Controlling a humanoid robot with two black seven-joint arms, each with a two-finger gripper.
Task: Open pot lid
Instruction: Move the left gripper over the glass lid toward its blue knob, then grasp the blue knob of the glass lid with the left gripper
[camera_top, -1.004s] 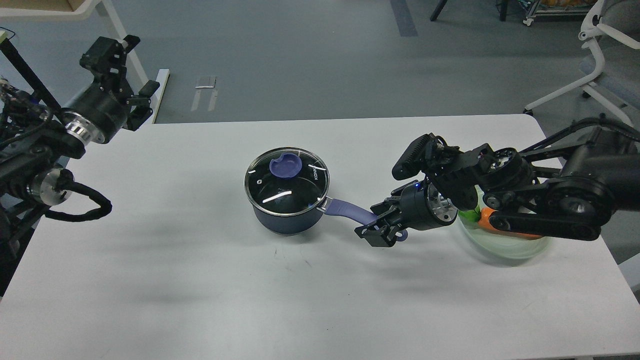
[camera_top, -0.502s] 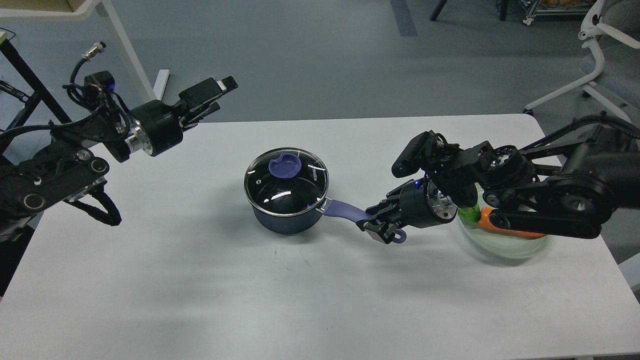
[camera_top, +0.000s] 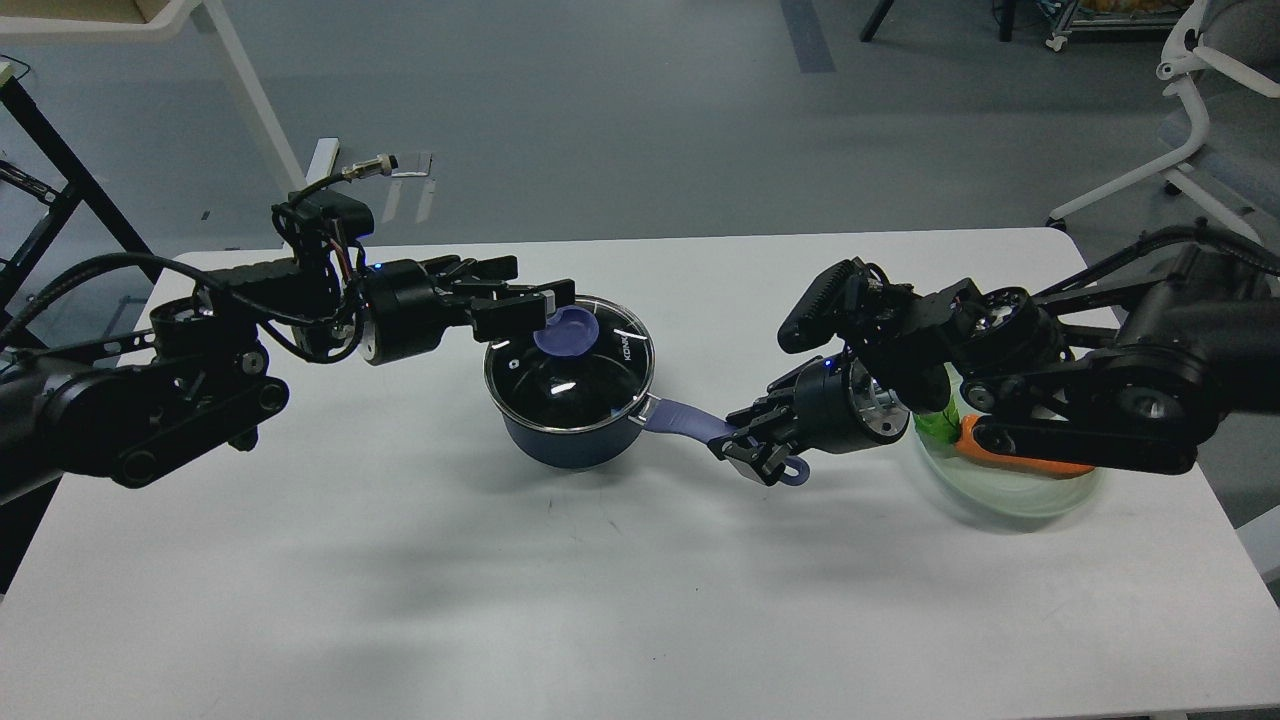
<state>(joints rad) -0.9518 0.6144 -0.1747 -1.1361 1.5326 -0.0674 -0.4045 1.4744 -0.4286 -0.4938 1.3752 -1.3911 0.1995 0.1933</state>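
Nearest, right of the frame's centre, the right gripper (camera_top: 752, 452) pinches the end of the pot handle (camera_top: 690, 420), whose long axis runs from lower right up-left to the pot (camera_top: 570, 400), which sits mid-table. The glass lid (camera_top: 570, 362) is on, level, with its blue knob (camera_top: 563, 334) off-centre toward the far rim. Farther back, the left gripper (camera_top: 545, 305), jaws spread, reaches in from the left with the knob just right of its fingertips; it is the arm nearer the knob.

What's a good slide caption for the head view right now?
Right tool shut on the pot handle steadies the pot while the open left tool reaches the lid knob.
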